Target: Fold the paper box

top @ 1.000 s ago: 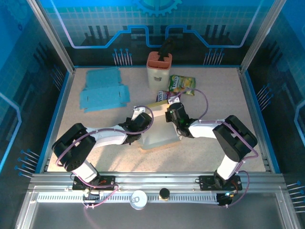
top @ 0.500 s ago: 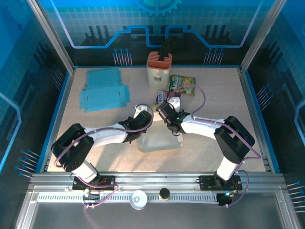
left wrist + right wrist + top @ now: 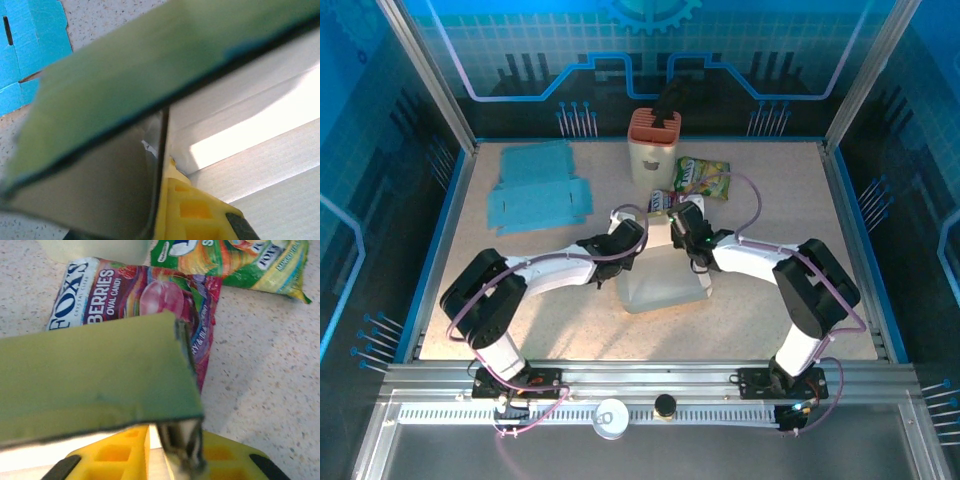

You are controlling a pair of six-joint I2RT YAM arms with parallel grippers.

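Note:
The paper box (image 3: 660,285) is pale white and lies partly folded in the middle of the table. One yellowish-green flap (image 3: 648,214) is raised at its far edge. My left gripper (image 3: 625,240) is shut on the box's left wall. In the left wrist view that thin wall (image 3: 162,145) stands against my yellow finger (image 3: 192,212), under the green flap (image 3: 130,75). My right gripper (image 3: 686,226) is at the far right corner of the box. In the right wrist view its jaws (image 3: 165,440) stand slightly apart, with the flap's (image 3: 90,375) lower edge between them.
A flat blue cardboard blank (image 3: 535,190) lies at the back left, its corner (image 3: 27,55) visible in the left wrist view. A cream holder with an orange top (image 3: 653,150) stands at the back. Two candy bags (image 3: 145,295) (image 3: 235,260) lie just beyond the box.
My right gripper swung left, then back right toward the candy bags, and its jaws have parted. My left gripper moved right and farther away along the box. The box shifted slightly.

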